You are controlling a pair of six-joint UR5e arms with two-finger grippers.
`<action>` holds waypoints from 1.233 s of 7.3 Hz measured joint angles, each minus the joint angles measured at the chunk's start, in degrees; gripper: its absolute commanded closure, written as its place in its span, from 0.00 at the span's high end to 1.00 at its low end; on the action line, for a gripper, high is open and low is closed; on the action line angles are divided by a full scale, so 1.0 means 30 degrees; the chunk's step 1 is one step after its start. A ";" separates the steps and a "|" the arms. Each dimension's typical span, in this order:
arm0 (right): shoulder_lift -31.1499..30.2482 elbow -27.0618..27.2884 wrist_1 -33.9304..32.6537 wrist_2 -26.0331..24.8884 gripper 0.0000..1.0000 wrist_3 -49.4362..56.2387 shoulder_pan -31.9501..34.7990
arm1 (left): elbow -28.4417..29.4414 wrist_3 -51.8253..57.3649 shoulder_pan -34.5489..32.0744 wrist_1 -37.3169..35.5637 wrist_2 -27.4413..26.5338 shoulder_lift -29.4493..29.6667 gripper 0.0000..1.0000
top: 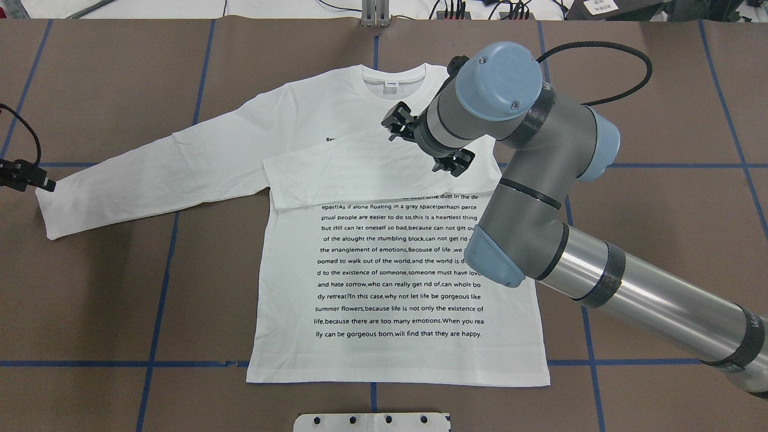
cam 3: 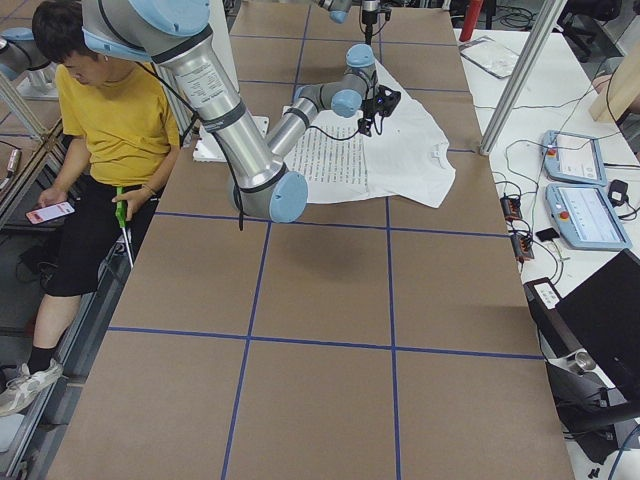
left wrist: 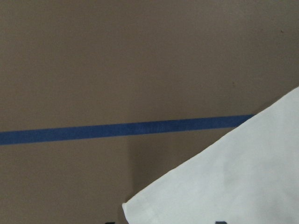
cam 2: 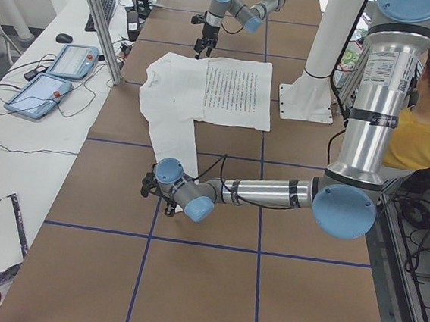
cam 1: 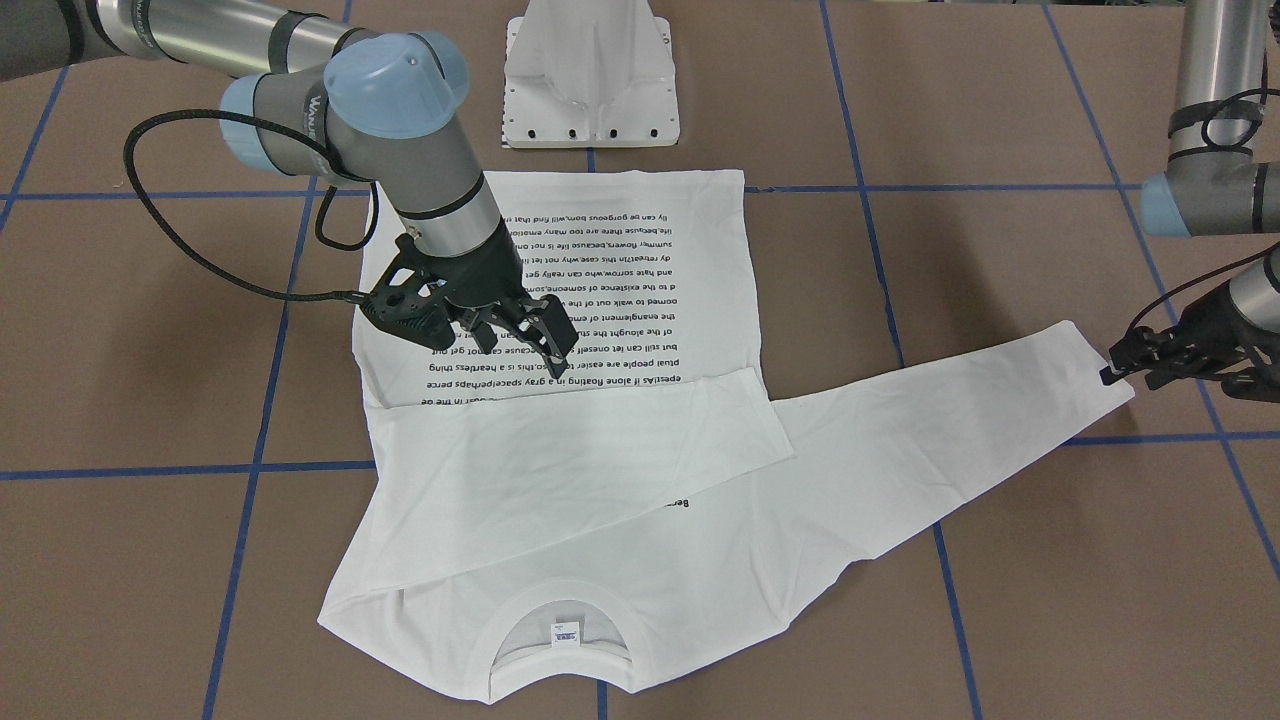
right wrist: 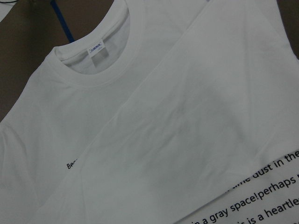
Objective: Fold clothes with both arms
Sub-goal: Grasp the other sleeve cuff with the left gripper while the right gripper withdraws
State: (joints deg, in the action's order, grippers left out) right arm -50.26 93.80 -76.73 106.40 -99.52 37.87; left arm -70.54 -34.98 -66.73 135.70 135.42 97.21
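Note:
The white T-shirt (cam 1: 640, 300) (top: 396, 270) lies flat with its text side up. Its collar (cam 1: 565, 625) (right wrist: 93, 60) lies on the side away from the robot. One sleeve (cam 1: 560, 450) is folded across the chest. The other sleeve (top: 150, 168) stretches out flat to the robot's left. My right gripper (cam 1: 515, 345) (top: 424, 143) hovers above the folded sleeve, open and empty. My left gripper (cam 1: 1115, 368) (top: 45, 185) is open, low at the cuff (left wrist: 140, 210) of the outstretched sleeve.
The white pedestal base (cam 1: 590, 80) stands at the shirt's hem side. Blue tape lines (left wrist: 117, 128) cross the brown table. An operator in yellow (cam 3: 110, 110) sits beside the robot. Tablets (cam 2: 55, 77) lie on a side bench.

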 measured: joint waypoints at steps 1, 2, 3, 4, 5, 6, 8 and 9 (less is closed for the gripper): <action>-0.0039 -0.0007 0.0001 -0.0024 1.00 -0.0010 -0.0023 | 0.0519 0.0005 0.0007 0.0436 -0.0046 0.0227 0.68; -0.0051 -0.0033 0.0001 -0.0068 1.00 -0.0016 -0.0055 | 0.0919 0.0012 0.0036 0.0725 -0.0215 0.0420 0.66; -0.0058 -0.0050 0.0002 -0.0108 1.00 -0.0012 -0.0088 | 0.1126 0.0007 0.0118 0.0853 -0.0456 0.0508 0.60; -0.0061 -0.0070 0.0009 -0.0125 1.00 0.0000 -0.0098 | 0.1227 -0.0013 0.0226 0.0910 -0.0601 0.0539 0.54; -0.0057 -0.0083 0.0021 -0.0132 1.00 0.0001 -0.0119 | 0.1266 -0.0031 0.0275 0.0921 -0.0653 0.0541 0.47; -0.0046 -0.0090 0.0026 -0.0134 1.00 -0.0016 -0.0149 | 0.1307 -0.0032 0.0289 0.0918 -0.0680 0.0536 0.31; -0.0035 -0.0114 0.0031 -0.0142 1.00 -0.0043 -0.0186 | 0.1306 -0.0102 0.0300 0.0898 -0.0695 0.0508 0.00; -0.0034 -0.0120 0.0031 -0.0154 1.00 -0.0047 -0.0206 | 0.1236 -0.0193 0.0300 0.0865 -0.0674 0.0491 0.00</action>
State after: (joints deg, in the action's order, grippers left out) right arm -50.36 93.45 -76.64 105.94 -99.66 37.25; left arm -66.83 -35.56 -65.83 138.29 133.40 98.69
